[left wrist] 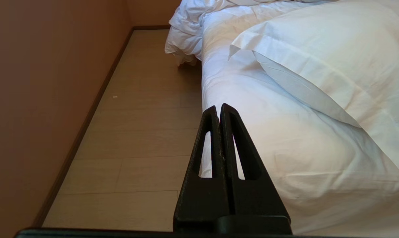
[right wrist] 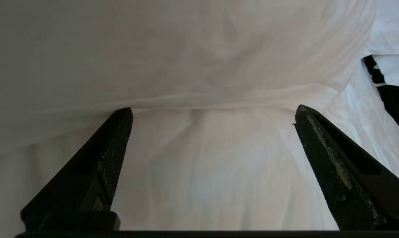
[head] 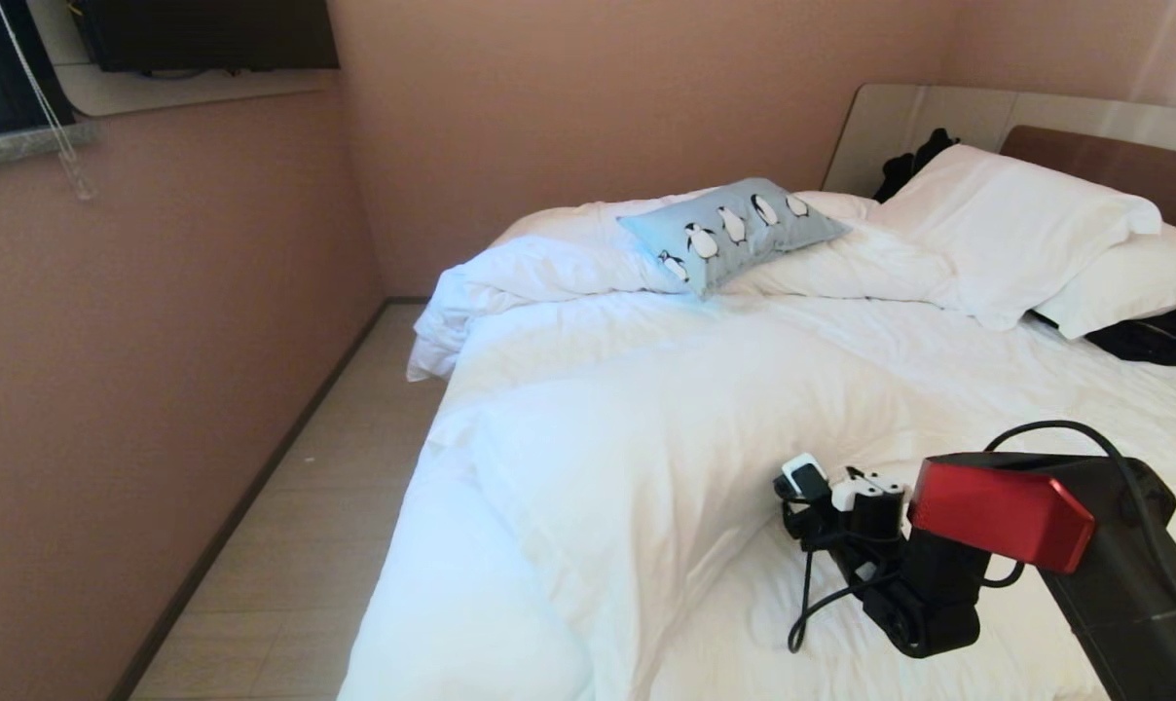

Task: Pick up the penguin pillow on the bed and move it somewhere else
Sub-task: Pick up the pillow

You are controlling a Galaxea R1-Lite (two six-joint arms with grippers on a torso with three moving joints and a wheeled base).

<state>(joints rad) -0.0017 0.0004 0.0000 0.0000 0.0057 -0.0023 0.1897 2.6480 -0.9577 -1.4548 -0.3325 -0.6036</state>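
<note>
A light-blue penguin pillow (head: 732, 231), printed with a row of black-and-white penguins, lies on the rumpled white duvet (head: 646, 409) of the bed (left wrist: 285, 138), on the far side toward the pink wall (head: 588, 117) and just beside the stack of white pillows (head: 1016, 229) that leans against the brown-and-beige headboard (head: 1104, 156). The pillow rests tilted across a bunched fold of the duvet, touched by no part of the robot. Well away from it, on the near side of the bed, the right gripper (right wrist: 212, 112) hangs low over the duvet with its two black fingers (right wrist: 331, 155) spread wide apart and nothing between them but white cloth; in the head view the right arm (head: 1026, 526), with its red housing and black cable, reaches in from the near right corner of the bed. The left gripper (left wrist: 218, 109) is parked off the bed's left edge, above the strip of wooden floor (left wrist: 146, 132) between bed and wall, its fingers pressed flat together on nothing. Dark clothing (head: 1157, 336) lies on the bed beside the white pillows, and more shows behind them against the headboard.
</note>
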